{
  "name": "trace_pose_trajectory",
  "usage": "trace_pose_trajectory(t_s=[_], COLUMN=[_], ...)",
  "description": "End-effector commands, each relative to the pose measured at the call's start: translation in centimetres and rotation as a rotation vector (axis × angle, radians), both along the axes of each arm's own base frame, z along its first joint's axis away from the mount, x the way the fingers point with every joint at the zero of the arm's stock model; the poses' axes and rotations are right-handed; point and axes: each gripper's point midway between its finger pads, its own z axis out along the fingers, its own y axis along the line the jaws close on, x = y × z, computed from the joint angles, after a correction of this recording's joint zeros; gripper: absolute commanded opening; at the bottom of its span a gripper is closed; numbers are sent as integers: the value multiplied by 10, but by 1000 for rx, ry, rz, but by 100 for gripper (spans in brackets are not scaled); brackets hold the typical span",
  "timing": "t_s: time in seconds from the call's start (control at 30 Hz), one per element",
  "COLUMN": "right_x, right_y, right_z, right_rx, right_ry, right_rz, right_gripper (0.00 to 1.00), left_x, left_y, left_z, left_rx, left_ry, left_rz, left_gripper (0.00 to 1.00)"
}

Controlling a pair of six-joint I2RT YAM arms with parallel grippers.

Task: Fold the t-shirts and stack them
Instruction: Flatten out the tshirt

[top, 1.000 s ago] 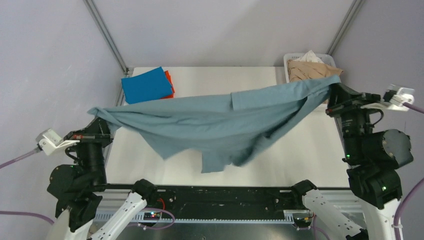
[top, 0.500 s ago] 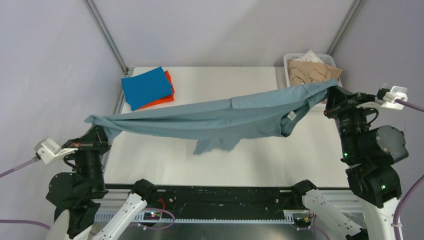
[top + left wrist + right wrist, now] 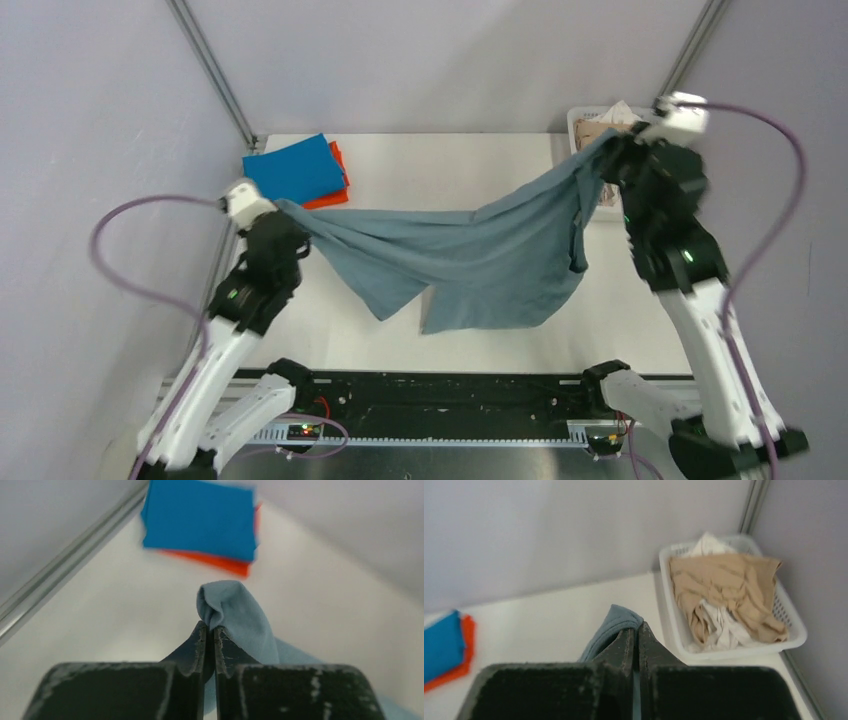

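The left gripper (image 3: 209, 630) and right gripper (image 3: 634, 632) each clamp tight on the grey-blue t-shirt (image 3: 480, 262), slung sagging over the table (image 3: 330, 322); spreading step, I'd say, and next it needs laying flat

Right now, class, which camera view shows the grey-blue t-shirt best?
Top external: the whole grey-blue t-shirt hangs between the left tool and right tool. Each wrist view shows only a small pinched fold at its own tool.
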Motion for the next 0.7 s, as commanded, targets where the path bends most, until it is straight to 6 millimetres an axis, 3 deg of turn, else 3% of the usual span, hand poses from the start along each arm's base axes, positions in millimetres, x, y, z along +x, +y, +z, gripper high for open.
trace_pose_trajectory(t_s=[0.0,0.03,0.07,0.1,0.13,0.17,0.2,0.23,0.27,0.3,0.33,0.37,0.43,0.53,0.57,0.6,0.63,0.67], right_x=[79,91,112,125,143,154,169,180,191,203,205,217,224,223,219,215,207,200], right_y=[5,4,9,11,17,20,25,29,32,36,36,40,43,45,42,45,42,46], right_z=[-74,-85,-118,-129,-158,-166,-190,-190,-212,-222,-230,-231,-230,-217,-206,-201,-189,-179], right_rx=[-13,-6,-15,-14,-23,-23,-29,-28,-33,-39,-46,-54,-78,-119,-128,-134,-139,-135], right_ry=[204,223,300,310,369,368,413,398,438,461,495,503,531,527,507,498,478,457], right_rz=[13,9,23,26,39,47,64,76,80,86,87,91,87,54,26,21,-4,-2], right_gripper=[0,0,0,0,0,0,0,4,9,22,29,43,58,79,94,97,99,99], left_x=[30,33,38,41,44,48,49,52,53,56,57,58,58,53,47,44,39,35], left_y=[0,-1,-4,-6,-8,-7,-8,-7,-9,-9,-9,-9,-9,-8,-6,-5,-2,0], left_z=[-83,-97,-124,-137,-158,-176,-185,-197,-203,-209,-211,-210,-200,-177,-166,-150,-150,-137], left_rx=[-42,-51,-36,-40,-30,-18,-16,-9,-12,-12,-15,-16,-25,-51,-65,-82,-81,-94], left_ry=[199,233,301,335,394,451,481,524,547,568,576,575,544,467,426,369,358,309], left_rz=[50,51,50,43,41,49,48,55,45,48,46,45,42,41,39,38,46,49], left_gripper=[16,19,21,22,22,24,27,43,52,69,75,85,97,99,100,100,100,100])
